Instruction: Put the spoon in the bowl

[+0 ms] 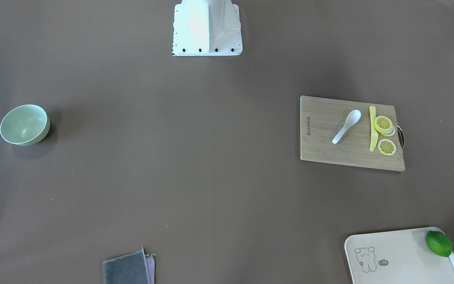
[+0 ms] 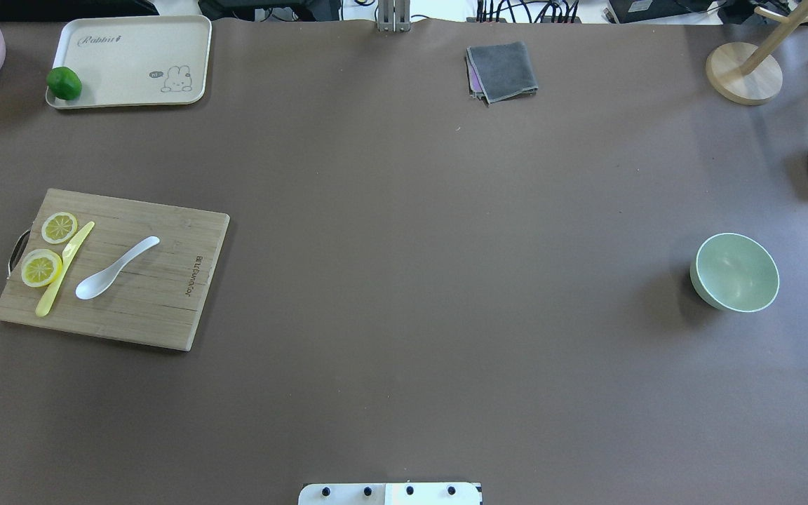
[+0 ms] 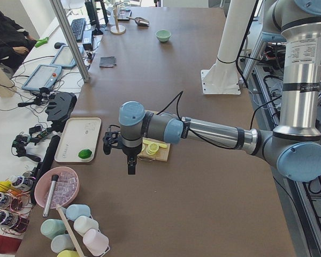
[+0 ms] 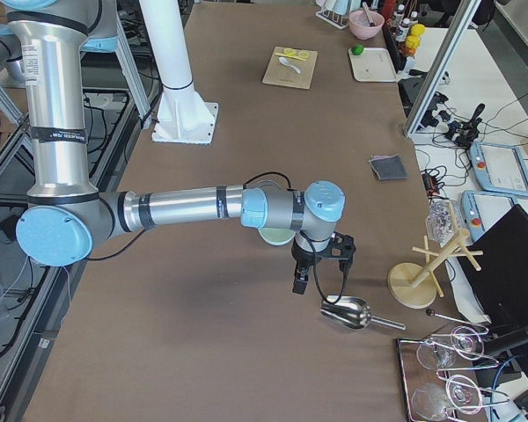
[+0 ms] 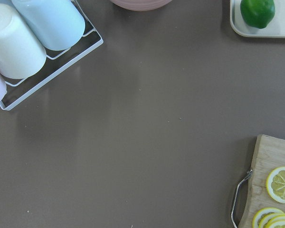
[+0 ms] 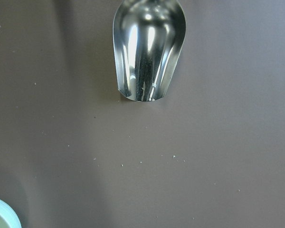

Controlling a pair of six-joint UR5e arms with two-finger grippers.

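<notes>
Spoon (image 2: 118, 266) at frame left on cutting board (image 2: 151, 308): glossy, stiff, light, likely slippery, chippable; pinch mid-handle. Left tool (image 3: 130, 167), right tool (image 4: 298, 283): width cannot be told.

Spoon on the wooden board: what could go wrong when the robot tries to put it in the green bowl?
1. The spoon lies close beside the yellow knife and lemon slices on the cutting board; a grab might catch those instead.
2. The bowl sits far across the table, on the robot's right side; the glossy spoon might slip during a long carry.
</notes>
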